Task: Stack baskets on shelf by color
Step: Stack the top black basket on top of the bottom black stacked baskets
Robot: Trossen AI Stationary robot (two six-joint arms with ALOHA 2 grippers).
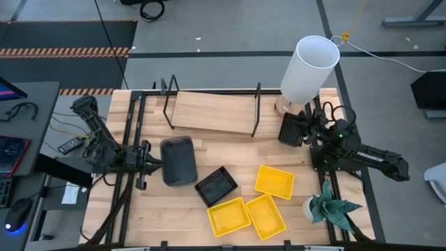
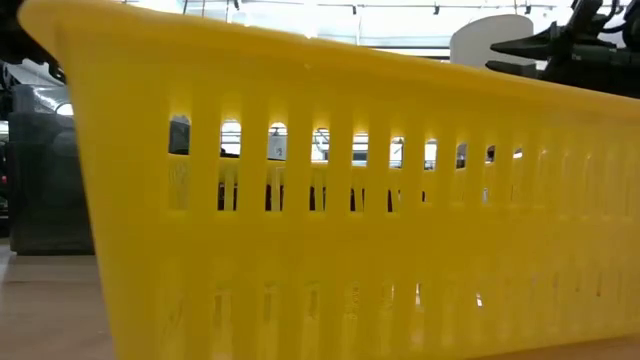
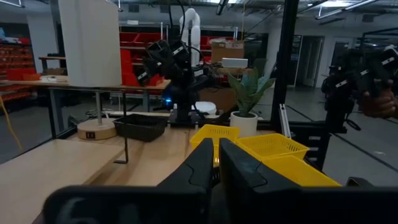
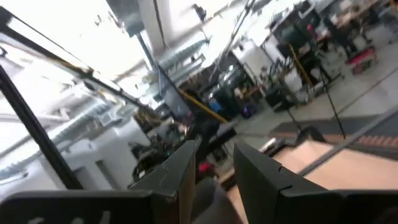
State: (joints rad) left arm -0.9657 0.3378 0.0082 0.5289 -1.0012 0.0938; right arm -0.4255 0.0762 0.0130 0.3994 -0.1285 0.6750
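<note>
Over the slatted wooden tabletop (image 1: 293, 209), going left to right, the left gripper (image 1: 148, 165) hovers beside a smoky grey basket (image 1: 178, 160); its fingers (image 3: 196, 171) stand nearly pressed together, and whether they pinch the basket's rim cannot be told. Just beside the grey basket sits a black slatted basket (image 1: 216, 185), turned at an angle. Near the front edge lie two yellow baskets (image 1: 229, 216) touching side by side, with a third yellow basket (image 1: 274, 180) just behind them. One yellow basket's slotted wall (image 2: 350, 240) fills the low view. Behind all of these, toward the far edge, stands the shelf (image 1: 212, 112), a light-wood board with black wire frames at its ends, bare on top. To its right rises a white lamp shade (image 1: 309, 67) on a round wooden base. The right gripper (image 1: 291, 130) hovers just below that lamp, empty above another black basket (image 3: 141, 125) on the table, its fingers (image 4: 183, 165) set apart. A small potted plant (image 1: 327, 206) stands at the right front corner.

Beyond the table, grey floor with striped tape runs along the back, a desk with a mouse and cables stands at the left, and red storage shelving and workbenches fill the room behind.
</note>
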